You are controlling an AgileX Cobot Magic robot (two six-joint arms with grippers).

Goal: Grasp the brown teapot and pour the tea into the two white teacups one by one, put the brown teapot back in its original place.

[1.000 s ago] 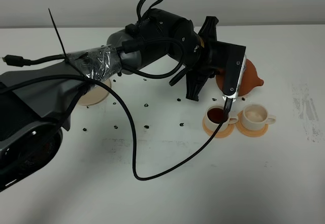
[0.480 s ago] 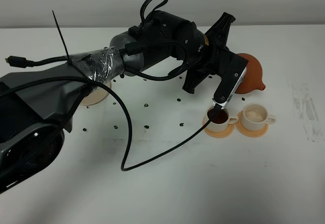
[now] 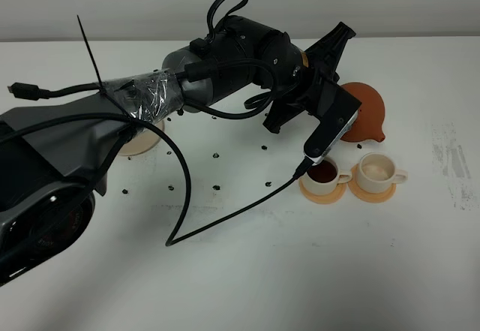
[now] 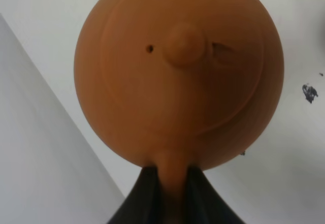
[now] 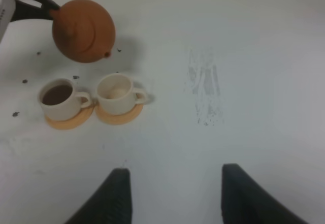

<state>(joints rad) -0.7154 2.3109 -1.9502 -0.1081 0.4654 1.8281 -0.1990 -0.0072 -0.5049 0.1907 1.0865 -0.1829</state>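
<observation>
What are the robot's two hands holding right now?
Left gripper: closed on the handle of the brown teapot.
Right gripper: open, holding nothing.

We see the brown teapot (image 3: 367,109), round orange clay with its knobbed lid on, in the air just behind the empty teacup and tilted spout-down. Dark tea (image 3: 322,170) fills the first cup. The second teacup (image 3: 375,170), pale inside, stands just beside it, each on its own orange saucer (image 3: 324,194). The beige saucer (image 3: 146,137) lies well apart.

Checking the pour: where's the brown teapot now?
Exterior high view, right of centre: brown teapot held aloft by the left gripper, behind the empty white teacup.
</observation>
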